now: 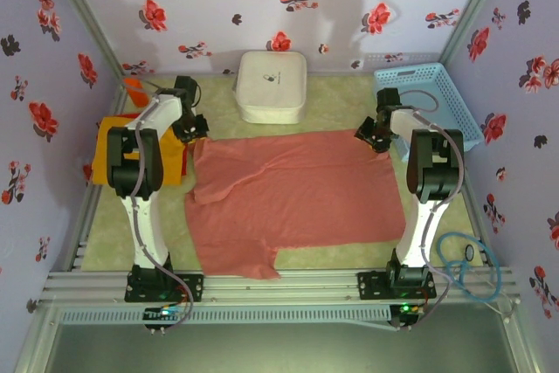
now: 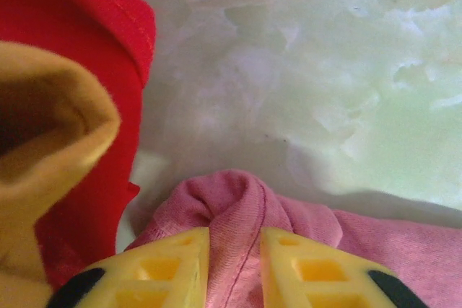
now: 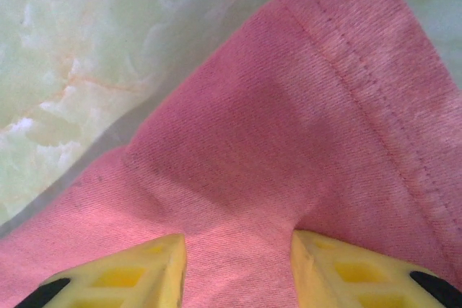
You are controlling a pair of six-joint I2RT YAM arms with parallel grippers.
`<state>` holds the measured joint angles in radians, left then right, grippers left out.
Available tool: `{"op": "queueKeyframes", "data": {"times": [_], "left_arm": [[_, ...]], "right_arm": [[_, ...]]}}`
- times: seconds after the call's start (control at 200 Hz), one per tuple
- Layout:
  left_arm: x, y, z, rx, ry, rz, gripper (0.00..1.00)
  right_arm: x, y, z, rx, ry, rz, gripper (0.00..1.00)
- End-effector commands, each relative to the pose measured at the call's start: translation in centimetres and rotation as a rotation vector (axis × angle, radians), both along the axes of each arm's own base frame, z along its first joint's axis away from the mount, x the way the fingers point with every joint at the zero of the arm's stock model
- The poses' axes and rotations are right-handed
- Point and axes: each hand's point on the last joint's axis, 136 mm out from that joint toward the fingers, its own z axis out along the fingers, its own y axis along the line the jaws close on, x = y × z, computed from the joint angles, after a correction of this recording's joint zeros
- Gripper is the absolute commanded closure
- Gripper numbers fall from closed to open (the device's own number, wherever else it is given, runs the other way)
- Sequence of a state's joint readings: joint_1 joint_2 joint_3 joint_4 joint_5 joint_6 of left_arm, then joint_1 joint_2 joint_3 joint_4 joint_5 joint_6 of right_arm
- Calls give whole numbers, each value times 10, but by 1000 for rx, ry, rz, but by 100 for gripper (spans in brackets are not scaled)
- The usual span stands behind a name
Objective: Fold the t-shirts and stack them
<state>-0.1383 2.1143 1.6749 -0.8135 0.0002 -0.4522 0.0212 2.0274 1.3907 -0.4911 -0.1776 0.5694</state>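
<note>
A dusty salmon-pink t-shirt [image 1: 288, 194] lies spread flat on the table between the two arms. My left gripper [image 1: 194, 133] is at its far left corner, and its yellow fingers [image 2: 162, 268] are part open around a bunched fold of the pink cloth [image 2: 238, 207]. My right gripper [image 1: 371, 137] is at the far right corner, its jaws closing on a puckered ridge of the hemmed pink cloth [image 3: 245, 178]. A yellow-orange t-shirt [image 1: 109, 150] lies left of the left arm with a red one [image 1: 182, 162] at its edge. The red cloth [image 2: 94, 70] and the orange cloth [image 2: 50, 128] also fill the left of the left wrist view.
A white rounded box [image 1: 272, 85] stands at the back centre. A light blue basket [image 1: 437, 98] sits at the back right, just behind the right arm. A blue cable coil [image 1: 463, 259] lies by the right base. Flowered walls close in three sides.
</note>
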Motion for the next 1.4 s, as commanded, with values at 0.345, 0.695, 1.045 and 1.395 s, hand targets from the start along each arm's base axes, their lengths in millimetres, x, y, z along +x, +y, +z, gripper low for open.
{"op": "queueKeyframes", "data": {"times": [0.345, 0.695, 1.045, 1.395], "left_arm": [[-5, -7, -11, -9, -3, 17, 70], [-1, 15, 15, 52, -53, 62, 100], [-15, 46, 51, 116, -97, 149, 100], [-13, 48, 55, 126, -95, 142, 76]], "right_arm": [[-16, -23, -20, -19, 58, -118, 61], [-25, -39, -22, -45, 69, -195, 70], [-31, -52, -18, -82, 59, -235, 75], [-24, -48, -3, -69, 0, -186, 70]]}}
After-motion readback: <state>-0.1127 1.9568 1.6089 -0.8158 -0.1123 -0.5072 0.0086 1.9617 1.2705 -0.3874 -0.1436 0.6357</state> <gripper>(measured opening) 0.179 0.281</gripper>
